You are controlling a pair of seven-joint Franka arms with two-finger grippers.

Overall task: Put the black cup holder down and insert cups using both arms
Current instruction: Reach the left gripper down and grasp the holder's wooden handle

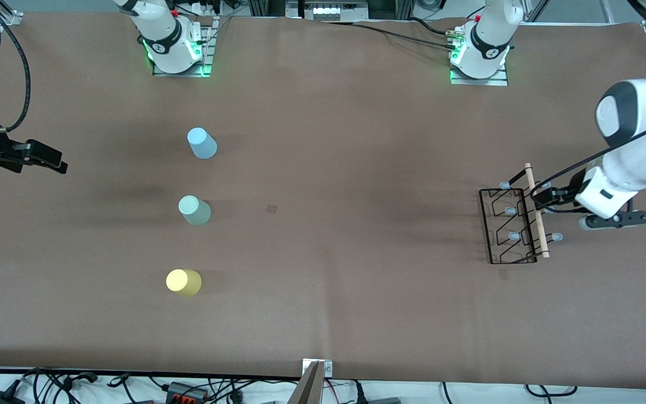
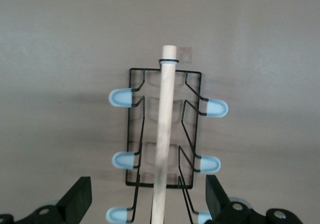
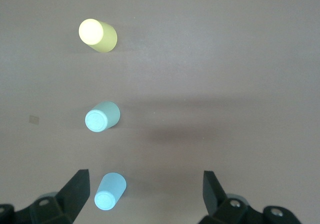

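Right now your table [image 1: 323,314] is one plain brown sheet, with cables along its near edge and both arm bases at the far edge. Toward the right arm's end, your right gripper [image 1: 48,160] hangs over bare table, jaws wide, holding nothing. Three upside-down cups stand in a row: light blue cup [image 1: 202,143] farthest, pale green cup [image 1: 194,210] midway, yellow cup [image 1: 183,282] nearest. Toward the left arm's end, the black cup holder [image 1: 511,227] stands on the table; your left gripper [image 2: 145,204] hovers spread wide above its wooden handle [image 2: 164,134], gripping nothing.
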